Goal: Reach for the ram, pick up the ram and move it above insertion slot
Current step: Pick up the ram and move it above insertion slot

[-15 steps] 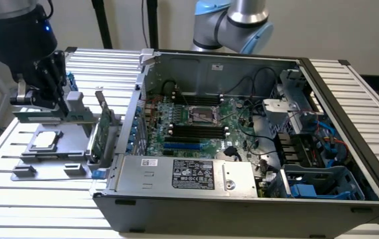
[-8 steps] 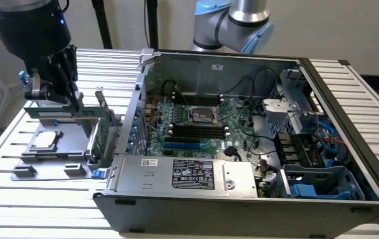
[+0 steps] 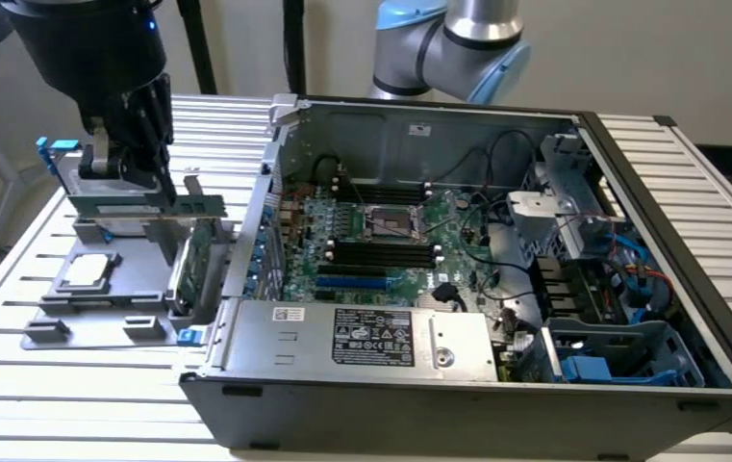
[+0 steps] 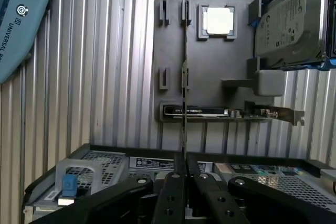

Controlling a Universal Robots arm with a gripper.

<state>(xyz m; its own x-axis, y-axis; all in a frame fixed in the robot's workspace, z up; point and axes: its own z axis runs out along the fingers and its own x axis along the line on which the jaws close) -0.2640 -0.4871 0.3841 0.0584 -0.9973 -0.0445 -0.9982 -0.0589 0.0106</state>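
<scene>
Wrist view, gripper [image 4: 184, 174] pinching thin edge-on ram [image 4: 184, 77], above grey tray [image 4: 173, 56]

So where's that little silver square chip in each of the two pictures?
Exterior view: the silver chip lies flat in the grey tray at the exterior view's left, beside the open computer case.
Wrist view: the chip sits in a square pocket of the tray, beyond the ram gripped edge-on in the jaws.
Shared landmark: the hard drive with blue rails, standing next to the chip.
</scene>
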